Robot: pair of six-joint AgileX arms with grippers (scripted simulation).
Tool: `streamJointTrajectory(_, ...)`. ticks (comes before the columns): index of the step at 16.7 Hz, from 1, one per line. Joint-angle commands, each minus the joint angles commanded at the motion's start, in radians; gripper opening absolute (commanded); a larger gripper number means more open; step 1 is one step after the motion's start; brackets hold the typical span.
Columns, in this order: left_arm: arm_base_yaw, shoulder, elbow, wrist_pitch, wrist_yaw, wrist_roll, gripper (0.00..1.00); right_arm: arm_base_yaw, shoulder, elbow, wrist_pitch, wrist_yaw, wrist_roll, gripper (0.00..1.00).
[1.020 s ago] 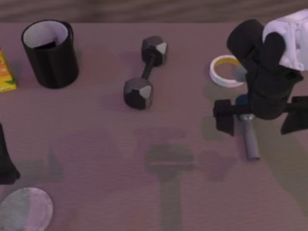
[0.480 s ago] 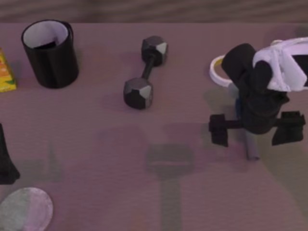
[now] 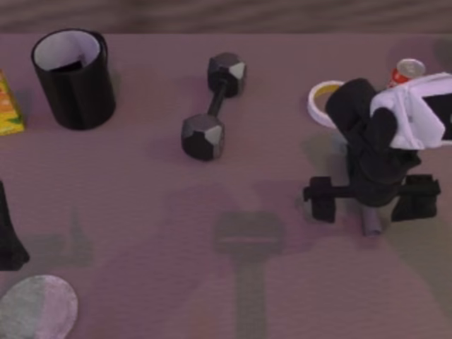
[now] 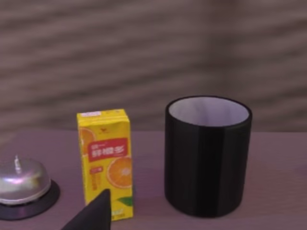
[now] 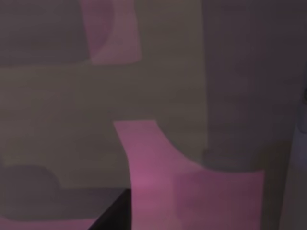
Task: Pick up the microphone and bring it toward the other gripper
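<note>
Only the grey handle end of the microphone (image 3: 371,224) shows, lying on the table at the right; its blue head and the rest are hidden under my right arm. My right gripper (image 3: 369,197) hangs directly over the handle, open wide, with one black finger on each side and apart from it. In the right wrist view I see only tabletop, shadows, one dark fingertip (image 5: 117,213) and part of the grey handle at the right edge. My left gripper (image 3: 7,240), the other gripper, is parked at the table's left edge; one pointed fingertip (image 4: 96,211) shows in the left wrist view.
A black hex dumbbell (image 3: 213,106) lies at the back centre. A black cup (image 3: 73,78) and an orange juice carton (image 3: 8,106) stand at the back left, and a silver bell (image 3: 35,307) sits left of them. A white ring (image 3: 321,99) and a red can (image 3: 408,69) are behind my right arm.
My right gripper has moved toward the table's near edge along the microphone and now covers most of it. The red can behind the arm has come into view. The left arm is still.
</note>
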State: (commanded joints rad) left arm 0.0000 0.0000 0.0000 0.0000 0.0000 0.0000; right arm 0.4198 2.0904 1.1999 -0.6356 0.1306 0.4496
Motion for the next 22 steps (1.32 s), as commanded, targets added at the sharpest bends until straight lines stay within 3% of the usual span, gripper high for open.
streamJointTrajectory(13,0.0,0.0,0.0,0.0,0.0,0.0,1.0,0.0,0.0,0.0,0.0,0.0,0.0,0.02)
streamJointTrajectory(21,0.0,0.0,0.0,0.0,0.0,0.0,1.0,0.0,0.0,0.0,0.0,0.0,0.0,0.0)
streamJointTrajectory(22,0.0,0.0,0.0,0.0,0.0,0.0,1.0,0.013,-0.042,0.023,-0.01,-0.046,0.029,0.0)
